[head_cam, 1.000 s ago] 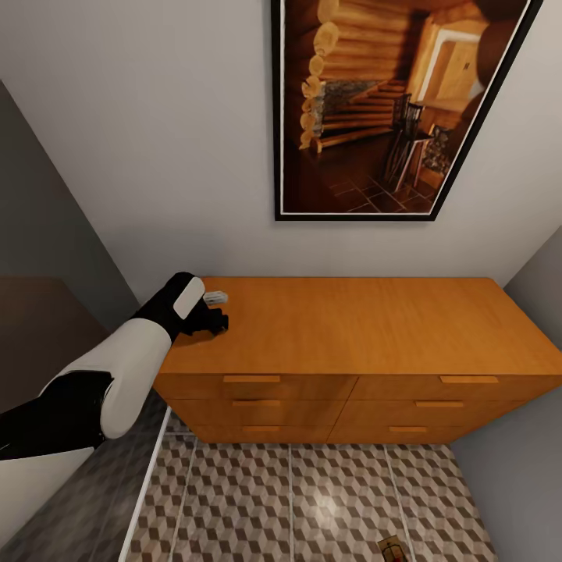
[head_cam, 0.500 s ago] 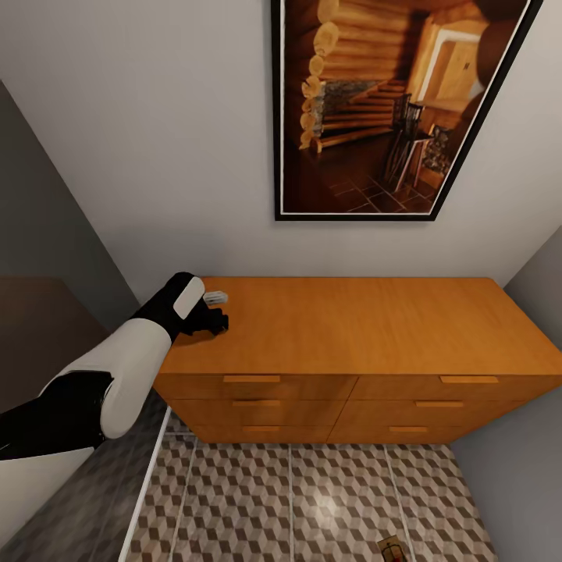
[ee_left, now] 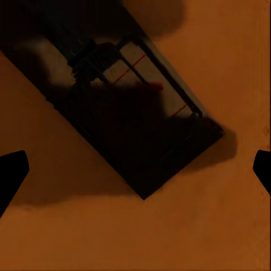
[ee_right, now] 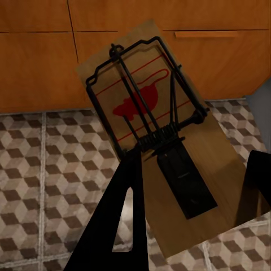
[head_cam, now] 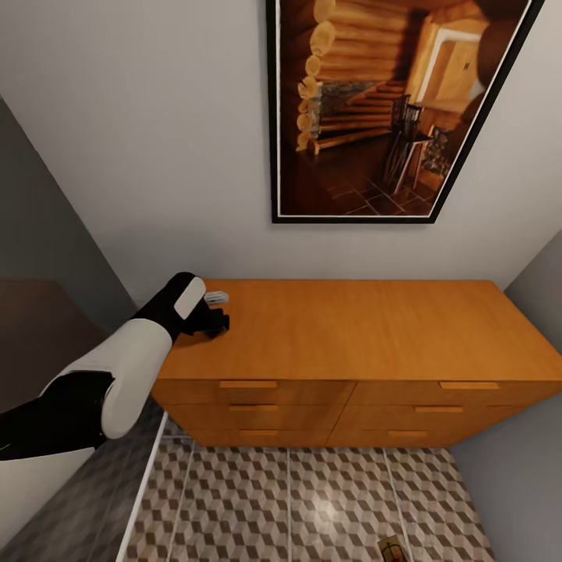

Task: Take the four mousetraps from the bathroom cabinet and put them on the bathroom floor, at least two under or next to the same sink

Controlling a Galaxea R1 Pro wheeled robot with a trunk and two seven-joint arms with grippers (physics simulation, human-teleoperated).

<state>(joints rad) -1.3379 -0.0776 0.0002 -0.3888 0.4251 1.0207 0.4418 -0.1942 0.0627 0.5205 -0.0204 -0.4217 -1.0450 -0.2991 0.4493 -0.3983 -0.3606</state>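
The wide orange-brown wooden cabinet (head_cam: 351, 332) stands against the wall with all six drawers shut, so what they hold cannot be seen. Below it runs the cube-patterned tiled bathroom floor (head_cam: 312, 499).

On the cabinet top, near its left back corner, the left gripper (ee_left: 135, 169) hangs directly over a flat tan wooden mousetrap with dark wire parts (ee_left: 130, 107). In the left wrist view its two fingertips sit far apart at either side, spread wide and closed on nothing; the trap lies slantwise between them in deep shadow. Because the board is thin and turned at an angle to the fingers, a closing pinch may, I judge, catch a corner and skid it across the slick wood, or slide over it without a grip.

The right gripper (ee_right: 192, 186) has a second tan mousetrap with a red mouse print (ee_right: 152, 130) pinched between its dark fingers, above the tiles before the drawer fronts. Held across its width, it could twist loose.

This second mousetrap shows small above the floor by the head view's lower edge.
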